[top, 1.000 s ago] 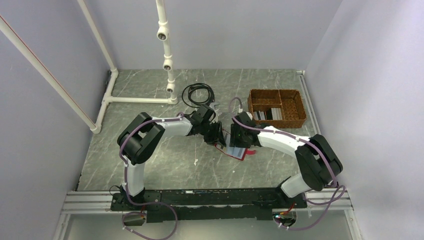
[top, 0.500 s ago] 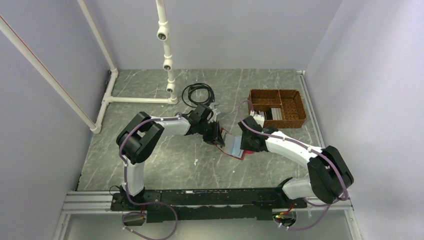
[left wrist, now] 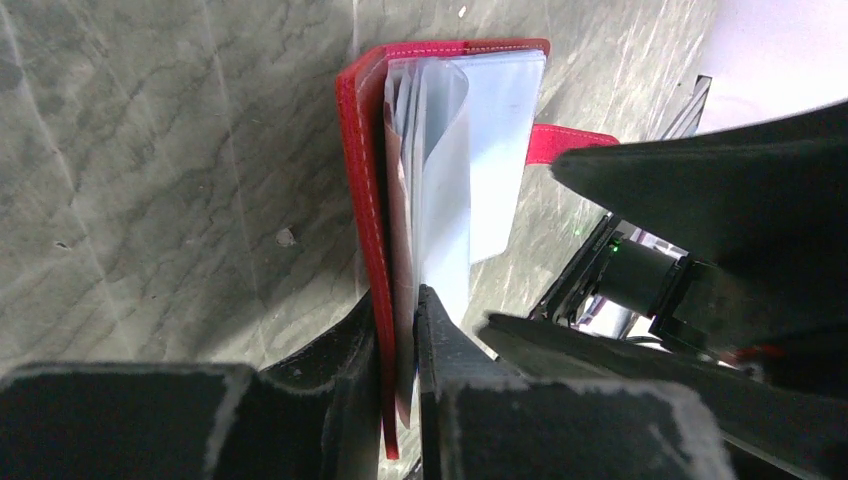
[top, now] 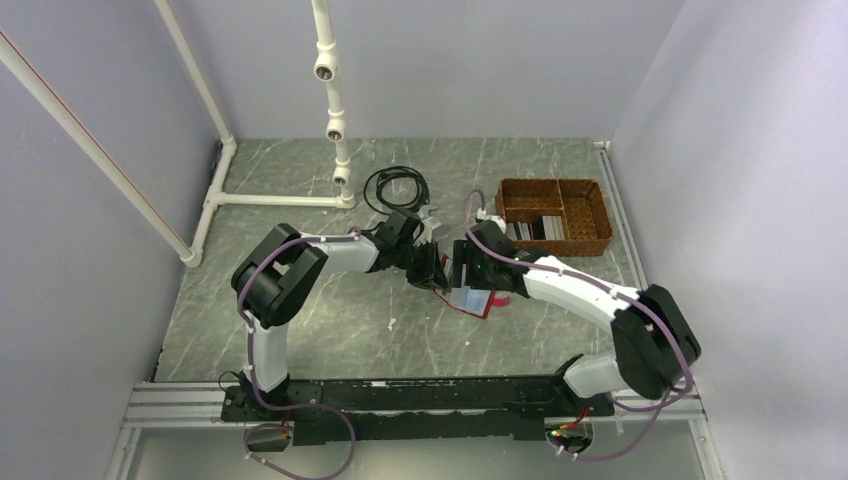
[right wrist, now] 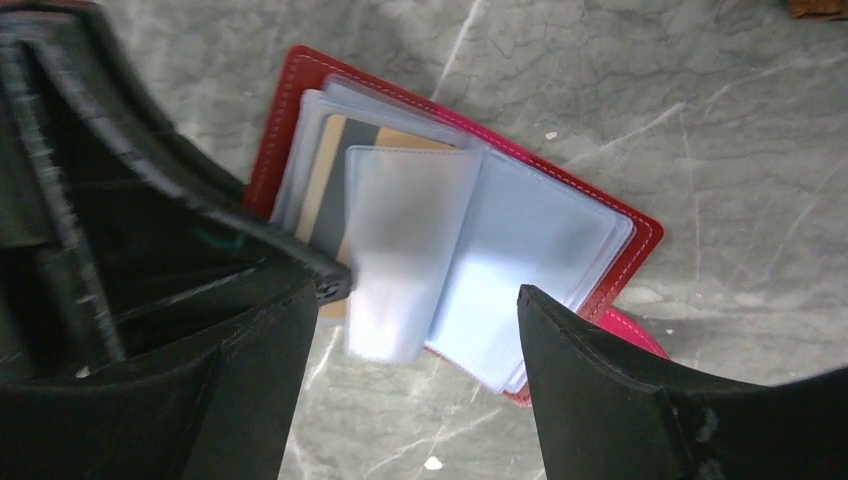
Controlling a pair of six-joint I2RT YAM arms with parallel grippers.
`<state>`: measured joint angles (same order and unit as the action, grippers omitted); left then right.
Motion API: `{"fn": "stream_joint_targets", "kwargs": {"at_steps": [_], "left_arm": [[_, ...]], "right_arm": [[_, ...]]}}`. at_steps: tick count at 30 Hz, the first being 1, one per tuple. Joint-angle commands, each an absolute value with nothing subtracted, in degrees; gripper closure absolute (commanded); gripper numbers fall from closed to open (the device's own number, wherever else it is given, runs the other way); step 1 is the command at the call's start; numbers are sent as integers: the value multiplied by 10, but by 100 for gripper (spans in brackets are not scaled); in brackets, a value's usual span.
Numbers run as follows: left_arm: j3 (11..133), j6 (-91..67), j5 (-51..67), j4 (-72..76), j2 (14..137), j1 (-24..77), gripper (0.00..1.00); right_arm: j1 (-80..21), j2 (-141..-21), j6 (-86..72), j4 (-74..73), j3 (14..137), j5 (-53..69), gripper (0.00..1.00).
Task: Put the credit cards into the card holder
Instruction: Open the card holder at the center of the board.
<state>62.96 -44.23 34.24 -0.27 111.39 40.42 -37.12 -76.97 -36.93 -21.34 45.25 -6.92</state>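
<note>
Card holder (right wrist: 540, 240): open, midway between the table's side edges, unmoved.
Left gripper (left wrist: 398, 300): still clamped on its red cover.
Right gripper (right wrist: 420, 300): fingers apart above the sleeves, shifted toward the left edge.

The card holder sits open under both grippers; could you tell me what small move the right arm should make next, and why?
Probably move the right gripper slightly back right over the holder, to work its loose sleeve page. Its jaws stand open and empty above the card holder, the left gripper pinches the holder's red cover, and one tan card is already sleeved.
</note>
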Motion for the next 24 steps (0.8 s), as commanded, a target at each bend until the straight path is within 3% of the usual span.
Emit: {"fn": "stream_joint_targets", "kwargs": {"at_steps": [1, 5, 11, 13, 17, 21, 24], "left_arm": [[629, -447, 348, 10, 1096, 407, 98], [623, -452, 346, 15, 1093, 407, 93], [613, -448, 337, 14, 1084, 407, 68], [613, -447, 333, 11, 1085, 407, 66], [622, -438, 308, -25, 1095, 406, 87], [622, -429, 306, -27, 1086, 405, 96], [620, -433, 333, -8, 1077, 406, 99]], "right_arm": [[-379, -821, -357, -191, 484, -84, 24], [-391, -861, -358, -194, 486, -111, 26], [-392, -875, -385, -190, 460, -137, 50], [-392, -860, -393, -190, 446, -139, 53], [-390, -812, -410, -204, 417, -165, 55], [-377, -761, -435, -309, 406, -228, 55], [-392, -718, -413, -352, 434, -241, 41]]}}
